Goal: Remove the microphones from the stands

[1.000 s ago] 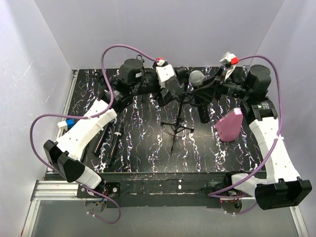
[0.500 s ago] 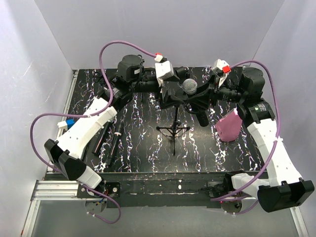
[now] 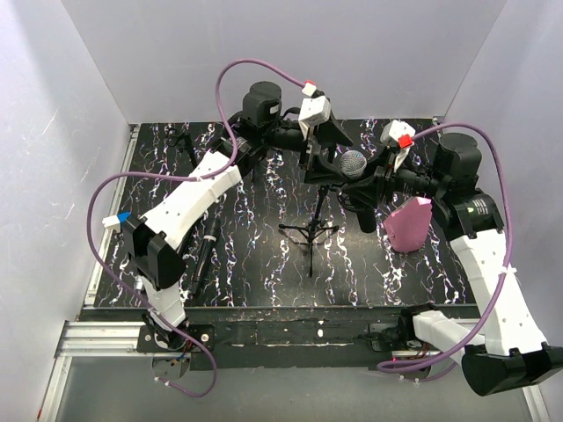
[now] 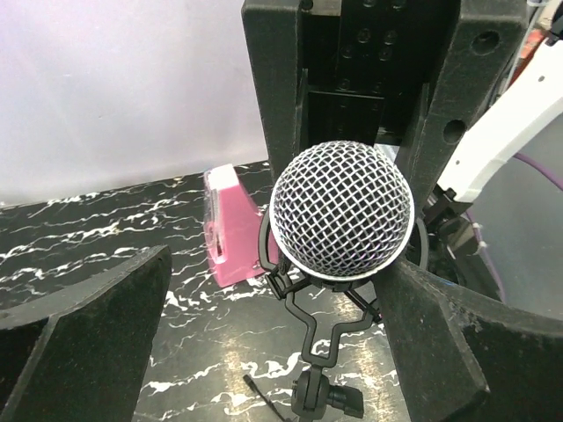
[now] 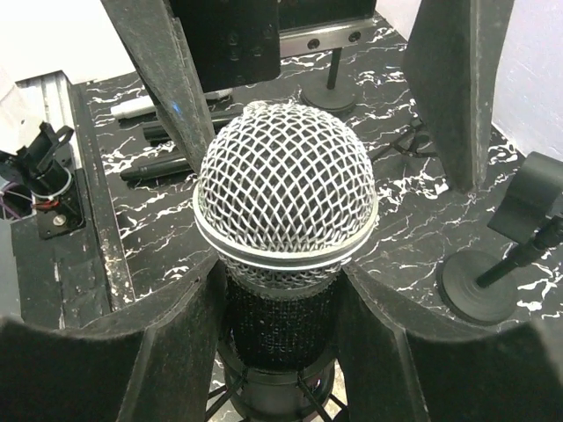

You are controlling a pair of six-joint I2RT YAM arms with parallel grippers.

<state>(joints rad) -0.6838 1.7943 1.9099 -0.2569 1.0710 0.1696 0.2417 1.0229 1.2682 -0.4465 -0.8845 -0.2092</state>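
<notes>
The microphone, with a silver mesh head and a black body, sits in the clip of a black tripod stand at mid-table. My right gripper is shut on the microphone's black body just below the head, with one finger pressed on each side. My left gripper is open, just behind and left of the head. In the left wrist view the head sits in the clip, ahead of my wide-apart fingers.
A pink wedge-shaped object stands right of the stand. Several black microphones lie at the left of the table. Other round stand bases show beyond the microphone. White walls close in the back and sides.
The left arm has swung up and to the right, its gripper now behind the microphone head. The microphone and right gripper have shifted slightly toward the front right.
</notes>
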